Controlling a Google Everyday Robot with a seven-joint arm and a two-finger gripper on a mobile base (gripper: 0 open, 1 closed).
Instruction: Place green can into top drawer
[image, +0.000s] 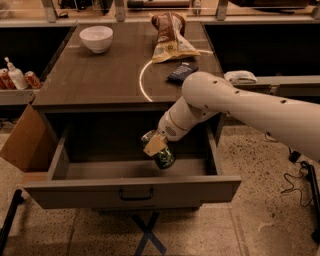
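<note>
Warm, dim light falls from above, brightest on the white arm (240, 102) and bowl (96, 38). The gripper (156, 146), letting go of the green can (165, 156), hangs in the top drawer's (75, 192) shadowed hollow, darkest under the tabletop (100, 80).

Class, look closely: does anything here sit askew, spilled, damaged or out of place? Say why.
Only the green can looks askew: the gripper is releasing it tilted, not upright, in the open top drawer. Nothing looks spilled or damaged.

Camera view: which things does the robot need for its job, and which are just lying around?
For the job: green can, gripper releasing it inside the open top drawer.
Just lying about: white bowl, chip bag, cardboard box, red cans, white bottle.
</note>
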